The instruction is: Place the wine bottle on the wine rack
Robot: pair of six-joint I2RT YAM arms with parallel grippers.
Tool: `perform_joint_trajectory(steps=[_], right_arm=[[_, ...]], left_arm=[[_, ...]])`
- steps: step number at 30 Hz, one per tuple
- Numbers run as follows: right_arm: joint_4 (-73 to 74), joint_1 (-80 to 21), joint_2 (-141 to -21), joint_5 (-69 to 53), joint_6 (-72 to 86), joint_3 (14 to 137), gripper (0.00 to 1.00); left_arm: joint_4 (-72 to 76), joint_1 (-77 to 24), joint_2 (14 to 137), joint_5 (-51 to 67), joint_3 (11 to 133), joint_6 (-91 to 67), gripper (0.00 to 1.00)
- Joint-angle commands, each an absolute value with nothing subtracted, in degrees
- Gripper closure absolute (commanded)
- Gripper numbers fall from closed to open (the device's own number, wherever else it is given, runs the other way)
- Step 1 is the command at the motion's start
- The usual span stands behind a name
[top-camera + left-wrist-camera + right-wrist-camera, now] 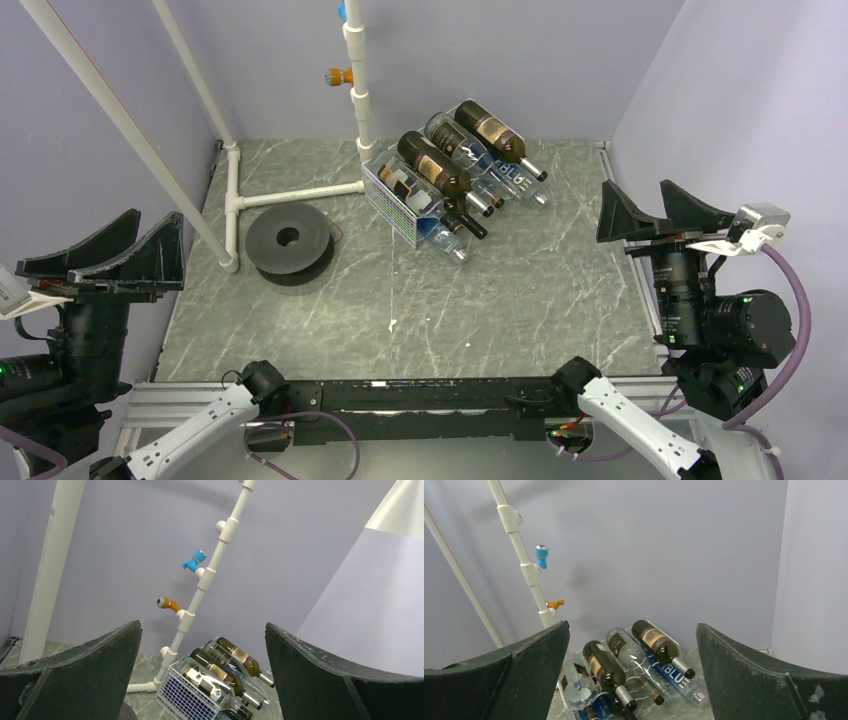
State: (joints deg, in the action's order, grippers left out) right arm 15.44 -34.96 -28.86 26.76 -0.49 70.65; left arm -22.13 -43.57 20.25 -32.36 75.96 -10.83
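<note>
Both arms hang at the table's near corners, the left gripper and the right gripper with jaws spread wide and nothing between them. The white wire wine rack sits far centre on the grey marbled table, its cradles loaded. The dark glass wine bottle with the copper label lies topmost, neck pointing near-right. We see no bottle loose (the black round spool sits left, well apart). We judge the placing done: any further move should steer wide of the jutting necks.
</note>
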Motion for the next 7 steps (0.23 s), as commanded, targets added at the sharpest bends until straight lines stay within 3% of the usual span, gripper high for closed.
perform_joint_trajectory(steps=[1,7], right_arm=[[14.94,-35.07,-28.3,27.83,-1.06,72.14,0.0],[15.38,-34.98,-28.26,29.76,-2.67,71.71,0.0]], left_arm=[[-22.06,-43.25,19.12,-32.86,75.79,-11.51,0.0],[-21.96,-43.29,18.9,-32.97,75.35,-11.76,0.0]])
